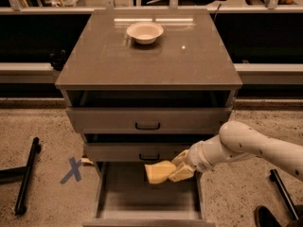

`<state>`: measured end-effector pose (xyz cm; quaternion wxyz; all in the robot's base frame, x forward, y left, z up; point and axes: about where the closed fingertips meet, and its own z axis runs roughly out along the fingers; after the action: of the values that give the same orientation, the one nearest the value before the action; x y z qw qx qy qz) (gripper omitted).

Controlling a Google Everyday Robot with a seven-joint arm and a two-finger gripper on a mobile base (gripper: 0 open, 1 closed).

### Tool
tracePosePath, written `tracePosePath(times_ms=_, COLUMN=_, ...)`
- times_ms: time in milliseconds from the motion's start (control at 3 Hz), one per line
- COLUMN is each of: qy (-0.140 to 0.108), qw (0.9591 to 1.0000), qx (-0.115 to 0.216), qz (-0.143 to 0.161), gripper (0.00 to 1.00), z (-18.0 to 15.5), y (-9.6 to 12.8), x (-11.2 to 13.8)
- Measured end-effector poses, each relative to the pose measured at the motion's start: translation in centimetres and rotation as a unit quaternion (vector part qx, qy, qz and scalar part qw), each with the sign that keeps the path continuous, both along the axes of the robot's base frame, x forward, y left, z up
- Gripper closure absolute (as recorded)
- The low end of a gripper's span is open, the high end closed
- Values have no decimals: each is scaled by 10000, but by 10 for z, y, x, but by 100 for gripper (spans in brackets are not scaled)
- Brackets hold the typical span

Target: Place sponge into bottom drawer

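Observation:
The pale yellow sponge (158,171) is held in my gripper (176,170), which is shut on it, just above the open bottom drawer (142,200). The drawer is pulled out at the foot of the grey cabinet, its flat grey floor showing. My white arm (246,145) reaches in from the right. The sponge hangs over the drawer's back right part, in front of the middle drawer's front.
A white bowl (145,32) sits on the cabinet top (147,56). The two upper drawers (147,122) with dark loop handles are shut. A blue X of tape (73,169) and a black bar (26,174) lie on the floor at left. A black leg (284,193) stands at right.

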<state>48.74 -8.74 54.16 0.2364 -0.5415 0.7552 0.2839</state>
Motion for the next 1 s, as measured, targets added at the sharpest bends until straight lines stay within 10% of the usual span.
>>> tracePosePath(times_ms=1000, qy=-280, qw=9988, qx=-374, qz=175, gripper=100, z=-70, y=-14, x=28)
